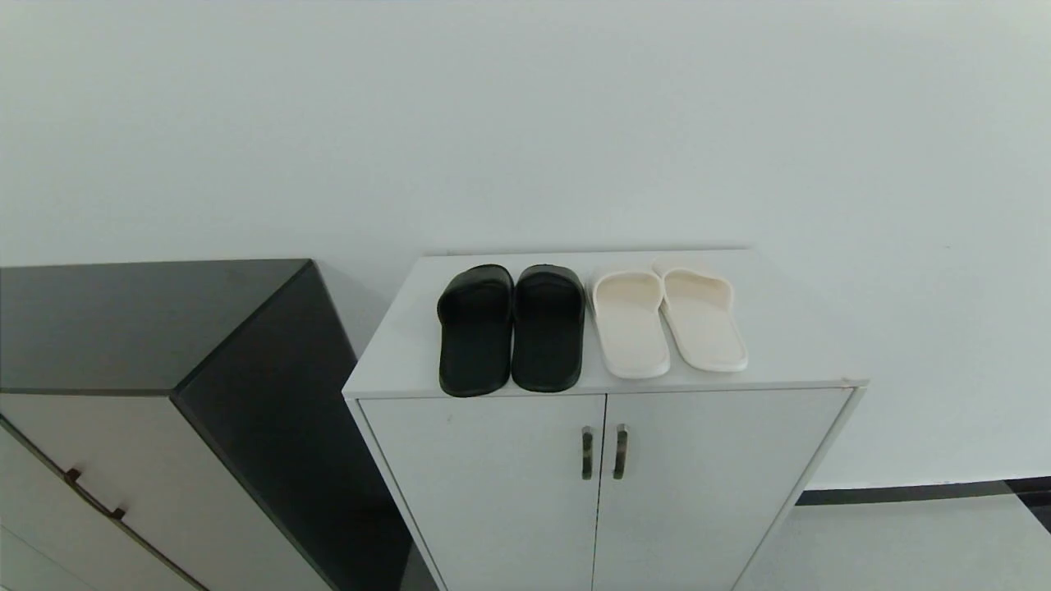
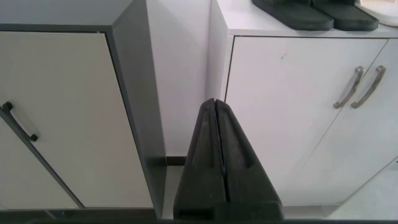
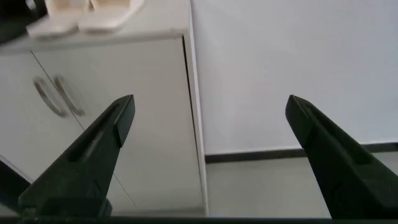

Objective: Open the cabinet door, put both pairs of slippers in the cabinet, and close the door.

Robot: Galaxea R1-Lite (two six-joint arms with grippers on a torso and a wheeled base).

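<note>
Starting at the left, a dark-topped cabinet (image 1: 164, 328) with pale fronts stands just beside the white cabinet (image 1: 493, 492), with a narrow gap between their sides. On the white cabinet's top surface (image 1: 394, 353) the black slippers (image 1: 509, 328) sit side by side and touching, toes to the wall, heels right at the front edge. Just beside them to the right come the cream slippers (image 1: 669, 320), heels a little back from that edge, the right-hand one set slightly farther in and angled. There's bare top at both ends of the row, more of it on the right. Below, both doors are shut, and the left handle (image 1: 587, 452) and right handle (image 1: 621, 451) hang upright on either side of the centre seam. Past the cabinet's right edge it's plain wall (image 1: 903, 205), a dark baseboard (image 1: 903, 493) and open floor (image 1: 903, 546).

Now the arms. The left gripper (image 2: 216, 104) has its fingers (image 2: 233, 155) pressed flat together with nothing between them. It is pointing at the gap between the two cabinets, well apart from the door handles. The right gripper (image 3: 210, 106) is spread wide, fingers (image 3: 93, 155) far apart and holding nothing. It faces the white cabinet's right corner and the wall beside it, touching neither.
</note>
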